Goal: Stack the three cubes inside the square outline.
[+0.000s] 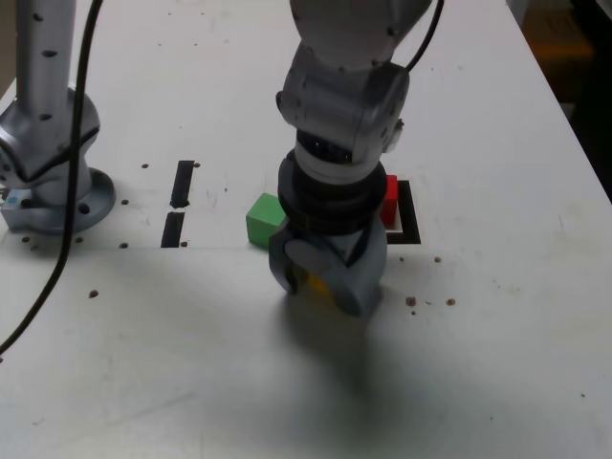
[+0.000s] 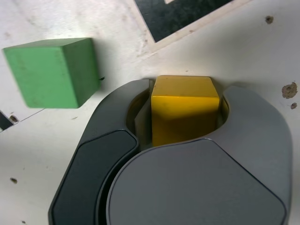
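My gripper points down at the table, shut on the yellow cube, whose sides sit between the two grey jaws in the wrist view. Whether the cube rests on the table or hangs just above it, I cannot tell. The green cube stands free on the table, close beside the gripper on the exterior view's left. The red cube sits within the square outline, mostly hidden behind the arm. Only one black corner of the outline shows in the wrist view.
Two short black strips lie to the exterior view's left of the green cube. A grey arm base with a black cable stands at the far left. Small dark specks dot the white table. The table's edge runs along the right.
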